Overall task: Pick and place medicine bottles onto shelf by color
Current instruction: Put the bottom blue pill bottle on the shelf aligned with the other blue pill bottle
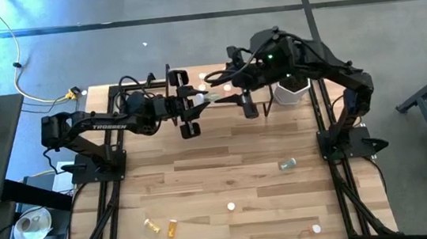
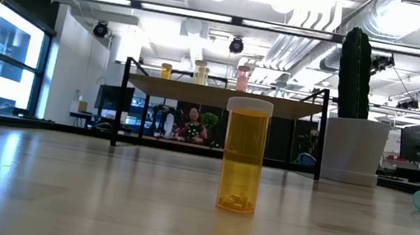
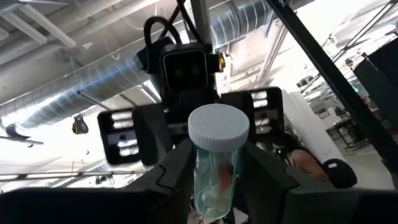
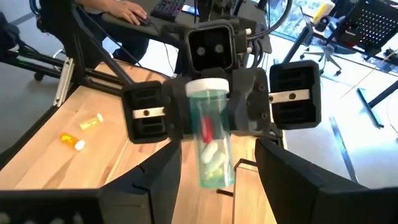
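A clear green medicine bottle (image 4: 213, 146) with a white cap, with red and white pills inside, is held in the air between my two grippers over the table's far middle. My left gripper (image 1: 199, 100) is shut on it. My right gripper (image 4: 217, 158) faces it from the right, open, its fingers standing on either side of the bottle's lower body with a gap on each side. The shelf (image 2: 226, 95) stands at the far side, carrying an orange bottle (image 2: 166, 70), a yellow bottle (image 2: 201, 73) and a pink bottle (image 2: 242, 77). My left gripper pinches the green bottle's upper body just under the cap (image 4: 210, 111) between its two fingers (image 4: 176, 121). The fingers come slanting upward from the table's left. The bottle is tilted, cap up and to the left, lifted clear of the table.
An orange bottle (image 2: 243, 156) stands upright mid-table. A green bottle (image 1: 286, 163) lies to the right. A yellow bottle (image 1: 153, 225) and an orange bottle (image 1: 172, 228) lie near the front left, another bottle (image 1: 314, 228) at the front right. A white cactus pot (image 2: 354, 147) stands beside the shelf.
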Controlling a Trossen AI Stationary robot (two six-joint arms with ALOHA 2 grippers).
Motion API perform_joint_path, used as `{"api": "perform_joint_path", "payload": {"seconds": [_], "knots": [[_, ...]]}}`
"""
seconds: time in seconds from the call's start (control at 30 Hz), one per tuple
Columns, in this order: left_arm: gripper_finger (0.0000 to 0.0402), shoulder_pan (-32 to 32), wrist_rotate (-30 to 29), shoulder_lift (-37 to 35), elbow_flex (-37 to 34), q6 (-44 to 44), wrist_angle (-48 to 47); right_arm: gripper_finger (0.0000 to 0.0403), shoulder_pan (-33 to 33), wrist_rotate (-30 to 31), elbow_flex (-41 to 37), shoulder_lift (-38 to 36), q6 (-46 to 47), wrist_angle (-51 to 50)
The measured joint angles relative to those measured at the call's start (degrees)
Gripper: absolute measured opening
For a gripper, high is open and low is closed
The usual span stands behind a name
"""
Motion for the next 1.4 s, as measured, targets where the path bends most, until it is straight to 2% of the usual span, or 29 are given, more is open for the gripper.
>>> {"api": "perform_joint_path", "payload": {"seconds": [0.13,0.47,0.67,1.07,1.23,1.4], "knots": [[0.0106,0.0,-0.05,0.0,0.0,0.0,-3.45,0.0195,0.0,-0.06,0.02,-1.12,0.22,-3.46],[0.0106,-0.21,-0.27,-0.02,0.0,-1.85,-16.2,0.0195,0.02,0.82,-0.26,-2.19,5.46,-20.84],[0.0106,-0.85,-0.55,-0.02,0.0,-0.98,-25.88,0.0195,1.28,2.58,-10.81,-5.09,7.12,-21.35],[0.0106,-3.65,-9.41,-0.02,0.0,-1.89,-41.27,0.0194,5.24,6.99,-48.26,-22.14,14.8,3.48],[0.0106,-4.9,-11.85,-0.04,0.0,-4.94,-48.85,0.0194,6.45,6.97,-58.58,-26.22,14.92,12.47],[0.0106,-6.73,-15.61,-0.04,0.0,-7.26,-56.32,0.0194,7.85,6.97,-64.95,-26.74,16.96,19.78]]}}
